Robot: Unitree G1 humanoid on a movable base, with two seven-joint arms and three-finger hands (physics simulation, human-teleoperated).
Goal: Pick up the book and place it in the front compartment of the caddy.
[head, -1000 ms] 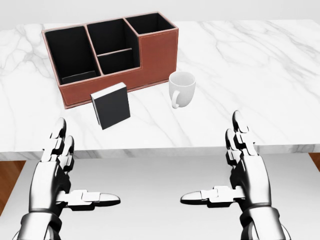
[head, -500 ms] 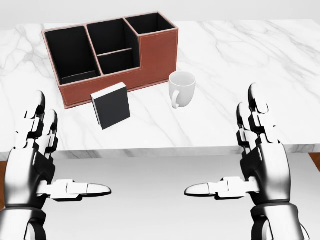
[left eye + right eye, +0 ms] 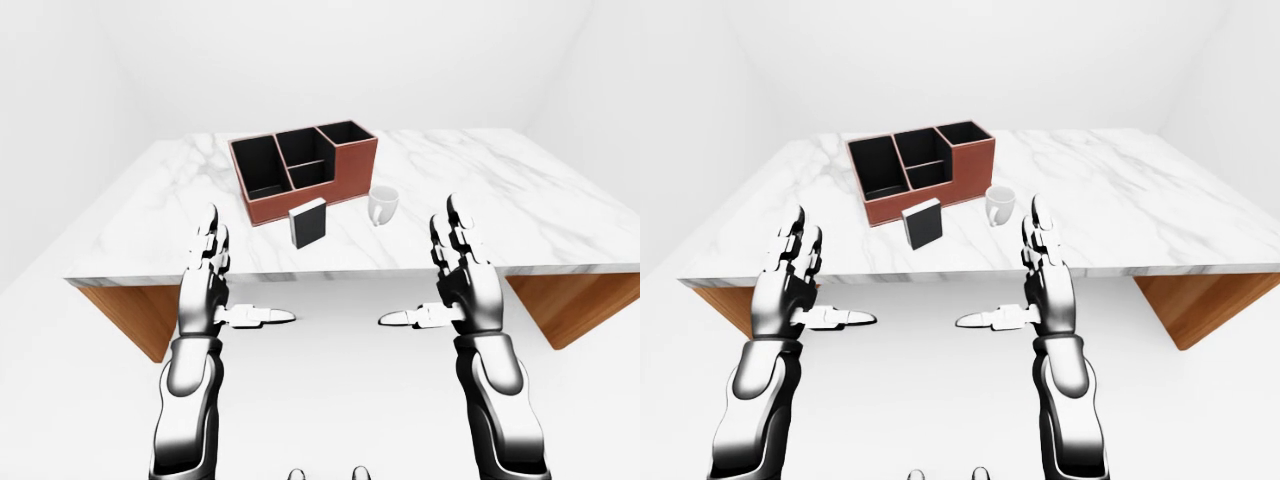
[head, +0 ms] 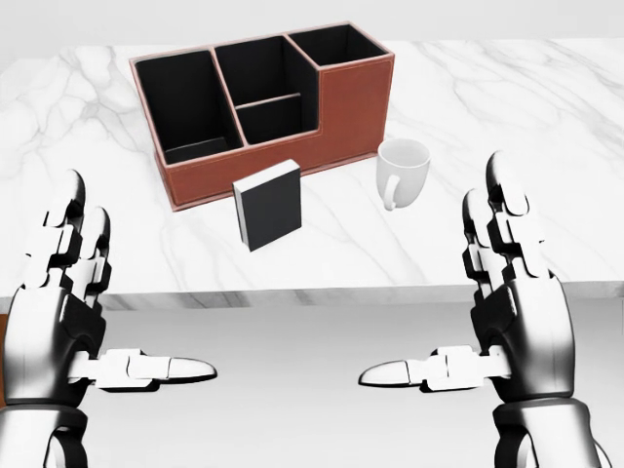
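Head view: the book (image 4: 268,205), black with a pale page edge, stands upright on the marble table (image 4: 546,117), just below the brown caddy (image 4: 268,107) and left of the white mug (image 4: 404,171). The left hand (image 4: 63,312) and right hand (image 4: 517,312) are raised palms inward at the lower corners, fingers (image 4: 502,210) straight and spread, thumbs pointing toward each other; neither holds anything. The book lies well apart from both, above and between them. Left-eye view: the hands hang off the table's near edge, the book between them and higher in the picture, the caddy just beyond it. Right-eye view: the same layout; the wooden table supports (image 3: 1185,310) show beneath the slab.
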